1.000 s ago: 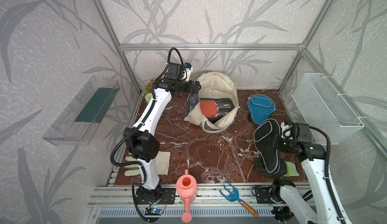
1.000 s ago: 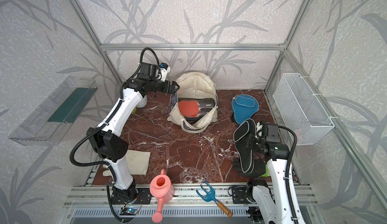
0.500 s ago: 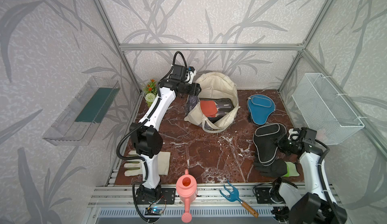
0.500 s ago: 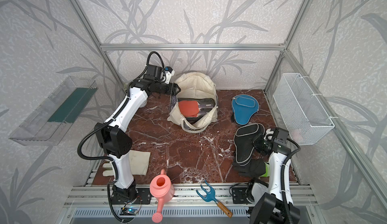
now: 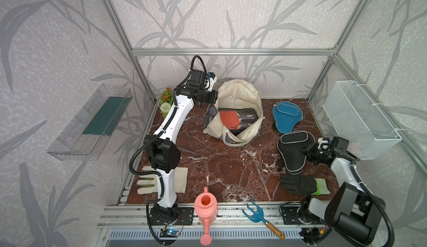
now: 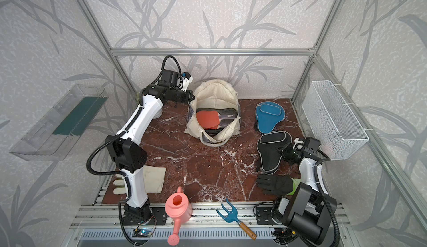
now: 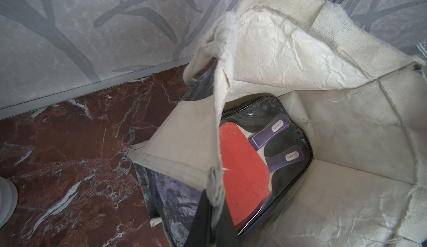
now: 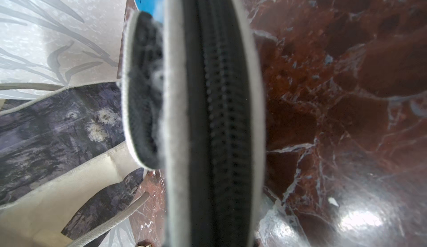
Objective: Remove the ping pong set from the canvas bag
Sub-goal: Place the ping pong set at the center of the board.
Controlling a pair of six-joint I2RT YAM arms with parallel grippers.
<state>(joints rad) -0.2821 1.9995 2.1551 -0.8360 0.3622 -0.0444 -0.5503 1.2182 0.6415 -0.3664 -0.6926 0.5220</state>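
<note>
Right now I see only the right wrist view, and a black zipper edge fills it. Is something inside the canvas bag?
Observer: Yes. A clear-fronted pouch with a red paddle in it lies on the bottom of the canvas bag.
Operator: And the other arm, what does it do?
Observer: The left gripper is shut on the bag's cream rim.
Operator: Is my case down on the table?
Observer: In both top views the black case is held above the marble table beside the blue case, with the right gripper shut on its edge.
</note>
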